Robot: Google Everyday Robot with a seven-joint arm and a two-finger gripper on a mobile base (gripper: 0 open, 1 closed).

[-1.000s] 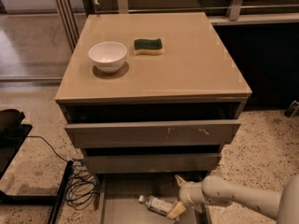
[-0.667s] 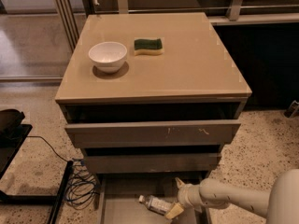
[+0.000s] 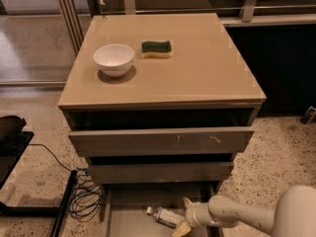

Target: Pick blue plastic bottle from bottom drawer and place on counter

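The square, matte beige counter (image 3: pixel 207 68) tops the cabinet. In the shallow grey-brown bottom drawer (image 3: pixel 128 221) the two-finger gripper (image 3: pixel 182 215) is spread wide, holding nothing, at the base of the small clear bluish plastic bottle (image 3: pixel 164 216), which lies flat. The bottle is probably light, slick and squashy, so grip mid-body.

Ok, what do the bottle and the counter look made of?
The blue plastic bottle: likely clear plastic, by its see-through body; white cap. The counter: matte beige top, probably laminate or lacquered board; it shows no mirror-like reflections. The gripper is open at the bottle's base end in the bottom drawer.
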